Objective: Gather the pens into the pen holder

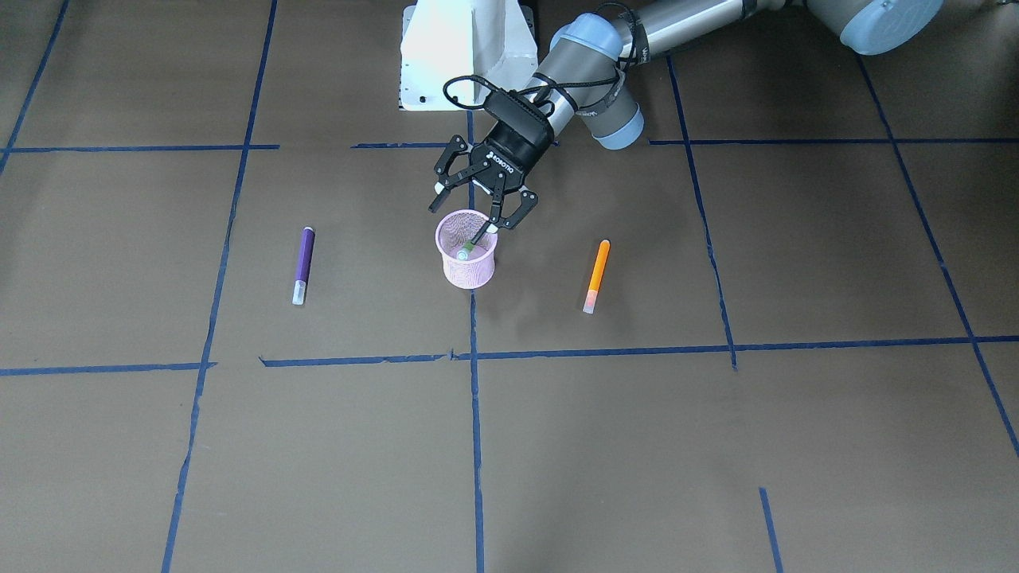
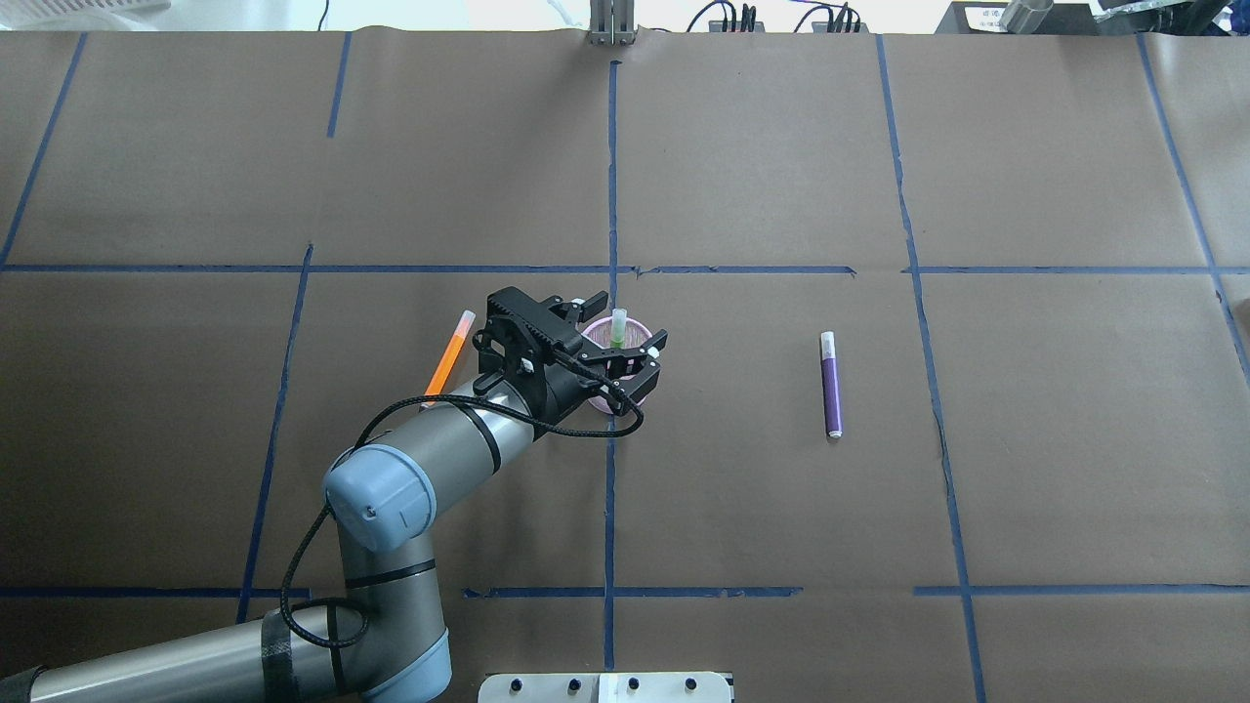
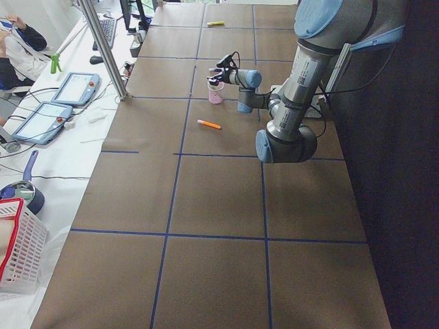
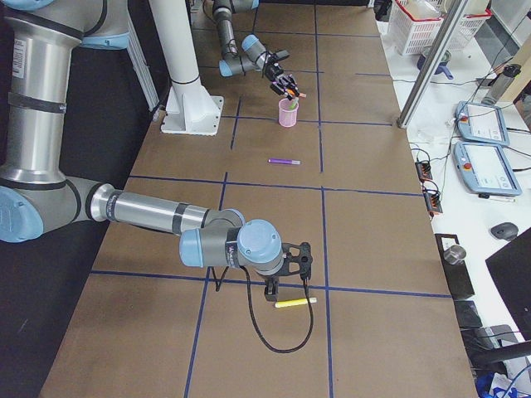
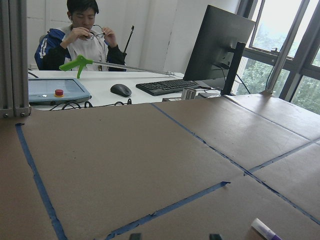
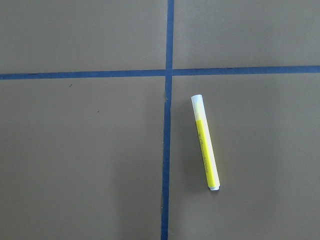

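Observation:
The pink mesh pen holder [image 1: 468, 267] stands near the table's middle, also in the overhead view [image 2: 593, 337]. A green pen [image 1: 464, 253] stands tilted inside it, pale cap up [image 2: 619, 322]. My left gripper [image 1: 475, 216] hangs open just above the cup's rim, holding nothing. An orange pen [image 1: 596, 275] and a purple pen [image 1: 302, 264] lie flat on either side of the cup. A yellow pen [image 6: 205, 142] lies far off at my right end of the table. My right gripper [image 4: 271, 290] hovers beside it [image 4: 294, 303]; it is open.
The white robot base [image 1: 454, 56] stands behind the cup. Blue tape lines cross the brown table cover. A metal post [image 3: 103, 48], tablets [image 3: 41, 118] and a seated person are on the operators' side. A red and white basket [image 3: 17, 253] sits past the table's end.

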